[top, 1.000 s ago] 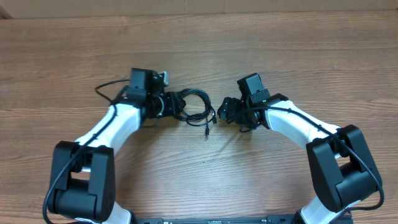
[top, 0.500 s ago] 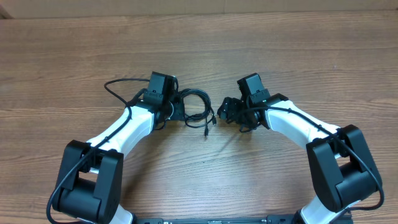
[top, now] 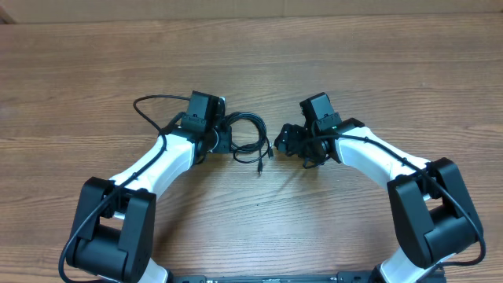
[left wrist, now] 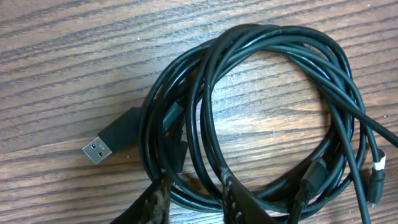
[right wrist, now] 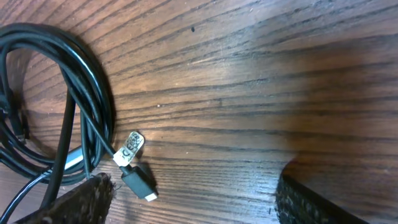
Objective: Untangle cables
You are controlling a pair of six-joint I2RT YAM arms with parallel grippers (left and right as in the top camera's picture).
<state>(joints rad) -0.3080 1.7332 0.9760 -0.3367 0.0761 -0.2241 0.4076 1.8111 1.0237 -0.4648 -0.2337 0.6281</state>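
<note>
Our left gripper (left wrist: 194, 198) stands narrow, with a few strands of the cables (left wrist: 273, 37) running between its fingers (left wrist: 151, 202); we cannot tell whether they pinch. Our right gripper (right wrist: 193, 196) gapes wide over the bare table (right wrist: 249, 93), holding nothing. The cables lie flat as one roundish coil between the two grippers. The flat silver plug (left wrist: 97, 150) points away from the coil. The left wrist view cuts off the coil's lower edge.
</note>
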